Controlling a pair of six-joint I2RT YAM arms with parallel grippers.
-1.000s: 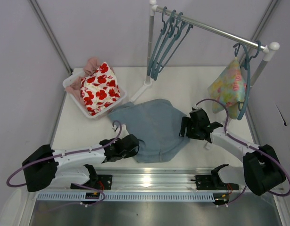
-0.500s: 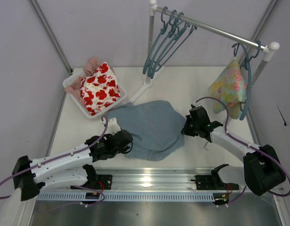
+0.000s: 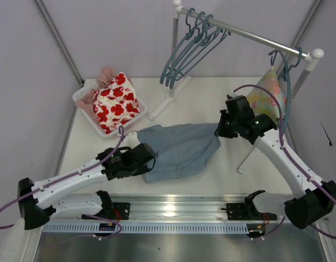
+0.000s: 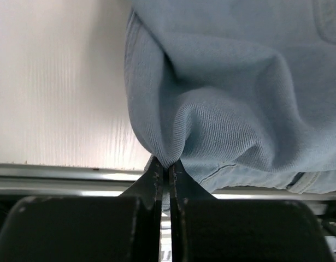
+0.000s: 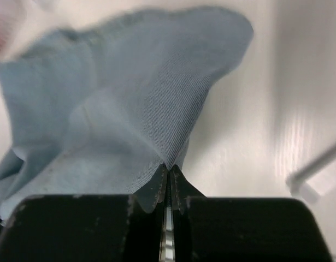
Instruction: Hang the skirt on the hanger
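The light blue denim skirt [image 3: 181,148] is stretched between both arms above the white table, sagging in the middle. My left gripper [image 3: 147,158] is shut on its left edge; the left wrist view shows the cloth [image 4: 233,98] pinched between the jaws [image 4: 168,166]. My right gripper [image 3: 219,132] is shut on the skirt's right edge and raised; in the right wrist view a fold of denim [image 5: 129,109] runs into the closed tips [image 5: 169,168]. Several teal hangers [image 3: 187,52] hang on the rail at the back, apart from both grippers.
A white bin [image 3: 86,117] at the back left holds a red-flowered cloth [image 3: 116,101] and a pink one. The rack's upright [image 3: 174,49] and foot [image 3: 168,101] stand behind the skirt. A pastel floral garment [image 3: 264,98] hangs on another teal hanger at the right, close to my right arm.
My right gripper has shut on the skirt's right edge and lifted it up and back. The left arm has moved up holding its edge, so the skirt is held up between the grippers above the table.
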